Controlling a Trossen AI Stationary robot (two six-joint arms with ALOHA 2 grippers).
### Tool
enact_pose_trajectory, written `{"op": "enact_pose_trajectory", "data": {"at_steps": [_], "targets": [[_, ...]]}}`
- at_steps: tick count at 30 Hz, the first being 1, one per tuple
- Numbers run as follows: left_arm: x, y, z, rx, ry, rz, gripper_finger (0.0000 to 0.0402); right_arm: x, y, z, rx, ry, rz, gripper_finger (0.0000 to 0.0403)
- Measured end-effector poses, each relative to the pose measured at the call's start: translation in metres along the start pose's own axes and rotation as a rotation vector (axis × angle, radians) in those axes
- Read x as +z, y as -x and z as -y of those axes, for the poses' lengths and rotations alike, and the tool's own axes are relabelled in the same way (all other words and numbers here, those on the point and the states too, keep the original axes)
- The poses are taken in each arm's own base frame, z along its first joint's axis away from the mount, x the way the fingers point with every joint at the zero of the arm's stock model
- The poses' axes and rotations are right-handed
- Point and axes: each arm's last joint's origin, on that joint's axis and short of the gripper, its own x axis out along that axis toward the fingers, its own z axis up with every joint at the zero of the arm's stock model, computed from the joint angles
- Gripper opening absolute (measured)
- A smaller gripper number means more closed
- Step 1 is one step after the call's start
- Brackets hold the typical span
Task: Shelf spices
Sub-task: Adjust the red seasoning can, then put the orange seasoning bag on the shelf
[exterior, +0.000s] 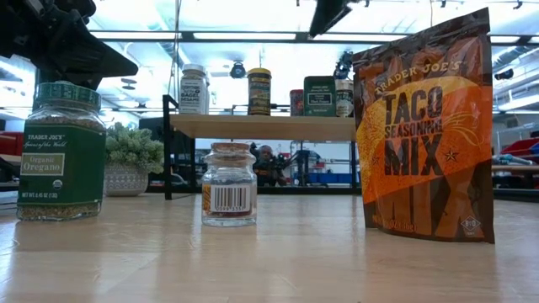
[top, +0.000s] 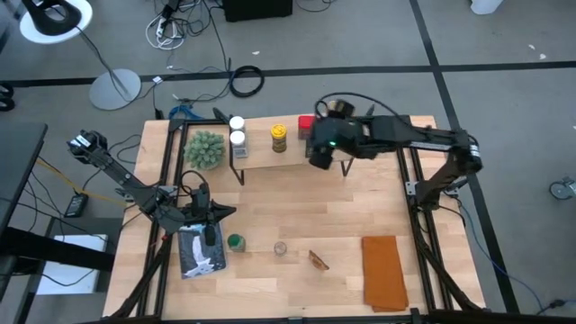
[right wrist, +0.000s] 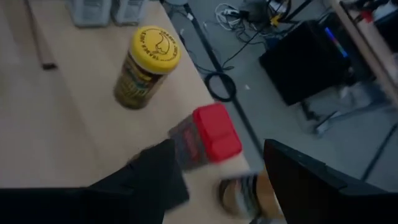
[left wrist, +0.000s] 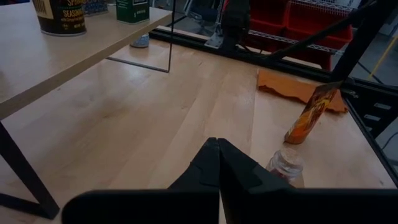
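The shelf [top: 270,158] holds two white-lidded jars [top: 238,131], a yellow-lidded jar [top: 279,136] and a red tin [top: 306,124]. The low view also shows a dark box [exterior: 319,95] and another jar [exterior: 344,97] on the shelf. My right gripper [top: 320,151] hovers open over the shelf's right part. In its wrist view [right wrist: 216,148] the fingers stand on either side of the red tin [right wrist: 208,134] and a small dark jar [right wrist: 239,194]. My left gripper [top: 212,219] is shut and empty [left wrist: 218,163], just above and behind the green-lidded oregano jar [top: 235,241].
On the table's near part stand a small glass jar [top: 281,247], a taco seasoning pouch [top: 318,260] and a folded orange cloth [top: 384,270]. A printed packet [top: 200,252] lies under the left arm. A fuzzy green plant [top: 205,148] sits left of the shelf.
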Motion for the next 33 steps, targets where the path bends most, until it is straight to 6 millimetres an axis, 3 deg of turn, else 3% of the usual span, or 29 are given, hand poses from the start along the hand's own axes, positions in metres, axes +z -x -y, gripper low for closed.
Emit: {"op": "enact_pose_trajectory", "data": {"at_steps": [6, 12, 18, 23, 27, 33], "targets": [[0.0, 0.0, 0.0, 0.0, 0.0, 0.0, 0.0001, -0.029, 0.057, 0.004, 0.027, -0.14, 0.046, 0.0245], [0.0, 0.0, 0.0, -0.002, 0.004, 0.003, 0.0001, -0.098, 0.083, -0.026, 0.069, -0.257, 0.097, 0.0245], [0.001, 0.0, 0.0, -0.002, 0.005, 0.004, 0.0001, -0.154, 0.068, -0.079, 0.245, -0.485, 0.166, 0.0245], [0.001, 0.0, 0.0, -0.002, 0.005, 0.005, 0.0001, -0.184, 0.041, -0.116, 0.304, -0.495, 0.227, 0.0245], [0.001, 0.0, 0.0, -0.002, 0.007, 0.004, 0.0001, -0.192, 0.022, -0.128, 0.304, -0.493, 0.281, 0.0245], [0.001, 0.0, 0.0, 0.003, 0.002, 0.006, 0.0001, -0.186, 0.015, -0.13, 0.344, -0.54, 0.311, 0.0245]]}}
